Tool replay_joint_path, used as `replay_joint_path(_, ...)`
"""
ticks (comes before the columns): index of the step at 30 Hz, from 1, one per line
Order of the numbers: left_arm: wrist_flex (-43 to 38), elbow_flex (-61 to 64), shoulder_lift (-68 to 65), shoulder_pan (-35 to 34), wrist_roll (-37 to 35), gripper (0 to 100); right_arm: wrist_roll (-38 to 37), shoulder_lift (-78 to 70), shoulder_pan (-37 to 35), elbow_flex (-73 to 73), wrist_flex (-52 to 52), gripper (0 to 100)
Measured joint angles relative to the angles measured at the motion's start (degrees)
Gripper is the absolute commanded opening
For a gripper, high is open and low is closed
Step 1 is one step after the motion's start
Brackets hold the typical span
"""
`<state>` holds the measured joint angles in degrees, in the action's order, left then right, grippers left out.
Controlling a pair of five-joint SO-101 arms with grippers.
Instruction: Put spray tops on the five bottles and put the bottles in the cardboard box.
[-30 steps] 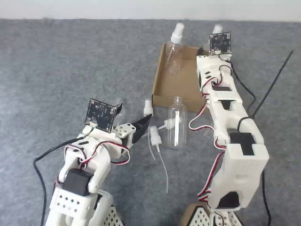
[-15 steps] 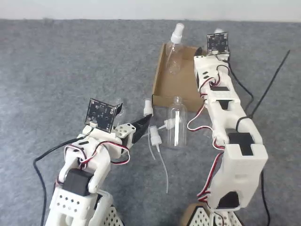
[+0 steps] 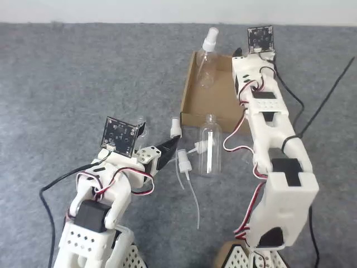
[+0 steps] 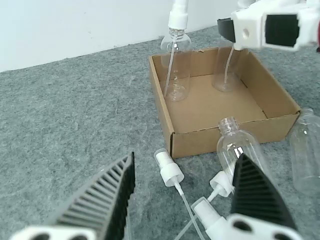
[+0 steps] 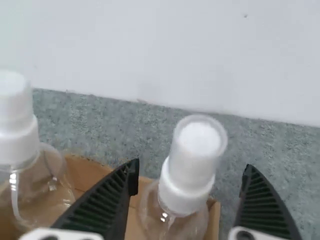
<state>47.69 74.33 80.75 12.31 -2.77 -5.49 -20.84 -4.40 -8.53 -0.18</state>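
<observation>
Inside cardboard box [image 4: 161, 102], capped bottle [image 5: 191, 152], right tool [image 5: 190, 169] gaping

Capped bottles [image 4: 176, 65] line the far wall of the cardboard box [image 4: 277, 129], its near floor bare behind an uncapped bottle [image 4: 232, 145].

shallow cardboard box [image 3: 220, 100] sits open-topped on the grey carpet. inside, a capped bottle [image 3: 206, 64] stands upright in the 11 o'clock corner and a second capped bottle [image 4: 226, 75] in the 1 o'clock corner, both clear with white sprayers. an uncapped bottle [image 3: 210, 148] lies just outside the box at 6 o'clock, with three loose spray tops [image 3: 184, 162] lying round its 9 o'clock.
</observation>
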Motion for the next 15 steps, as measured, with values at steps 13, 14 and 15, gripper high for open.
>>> replay_joint_path(13,0.0,0.0,0.0,0.0,0.0,29,0.0,20.9,0.0,0.0,21.5,26.4)
replay_joint_path(14,0.0,0.0,0.0,0.0,0.0,29,0.0,22.7,0.0,0.0,24.2,26.4)
replay_joint_path(15,0.0,0.0,0.0,0.0,0.0,29,0.0,24.5,-0.1,0.0,27.1,26.4)
